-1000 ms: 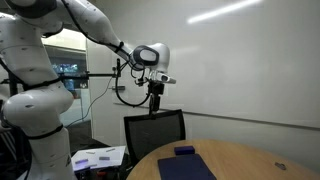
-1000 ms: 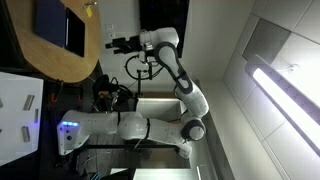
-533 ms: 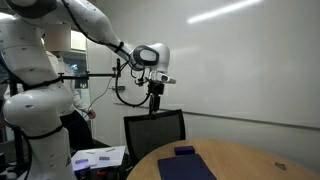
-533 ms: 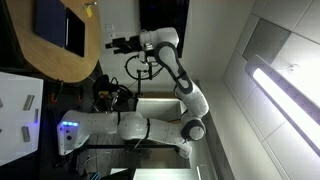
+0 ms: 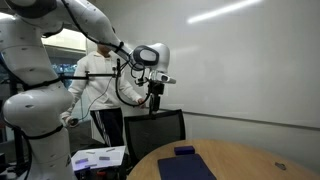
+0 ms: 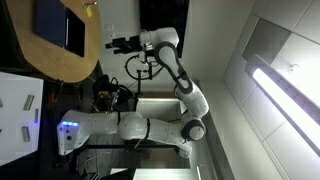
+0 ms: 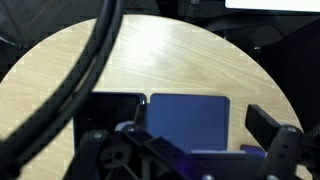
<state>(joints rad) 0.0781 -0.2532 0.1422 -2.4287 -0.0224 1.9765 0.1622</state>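
Since prior frame: person in white came in behind arm; arm same. End effector spread, empty, high up. Blue folder flat on counter, at 5 o'clock, well apart. Risk: swing toward 9 o'clock cld hit person; cable cld snag.

No legible txt, brand, no. or sign in any view. White top of the side table, seen in both exterior views, holds small grey blocks, with no print made out. Blue pad on the round table, wrist view: plain face, no lettering made out.
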